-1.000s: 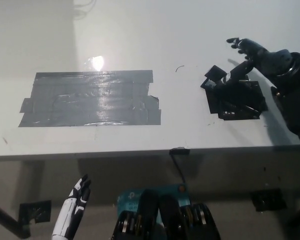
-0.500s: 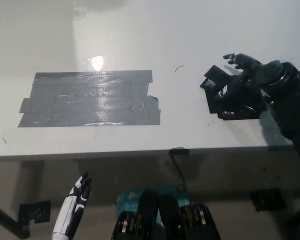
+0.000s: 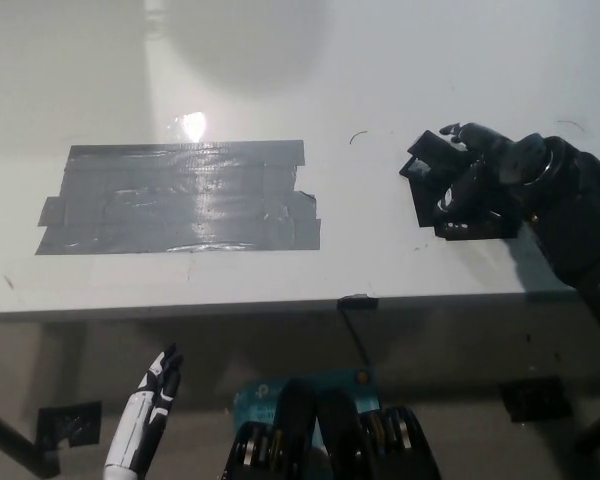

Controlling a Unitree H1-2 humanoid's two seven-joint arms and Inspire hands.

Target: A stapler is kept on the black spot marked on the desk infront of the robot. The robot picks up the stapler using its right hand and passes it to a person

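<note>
Desk: we see one white desk [image 3: 400, 60], filling the upper part of the head view, its front edge running across the picture below the middle.
Tape patch: one wide grey patch of tape strips [image 3: 180, 197] lies flat on the desk's left half, with a bright glare spot at its upper edge.
Right arm: one black right arm [image 3: 570, 215] comes in from the right edge and reaches over the desk's right part.
Black spot: one dark marked patch [image 3: 478, 222] sits on the desk at the right, largely covered by the hand — only its lower and left edges show.
Right hand: one black right hand [image 3: 490, 170] lies over the spot, fingers over a dark object; black on black, so we cannot tell whether it grips.
Stapler: we count one dark boxy shape [image 3: 427, 160], which we take for the stapler, on the black spot under the right hand; its free end juts out toward picture left and slightly up, the long axis seemingly running left to right, though the rest is hidden.
Left hand: one white left hand [image 3: 152, 405] rests low at the lower left, below the desk edge, fingers straight and close together, holding nothing.
Pen mark: one small curved dark mark [image 3: 358, 136] on the desk, between the tape patch and the stapler.
Writing: no lettering is legible to us — everything is too dark or too small.
</note>
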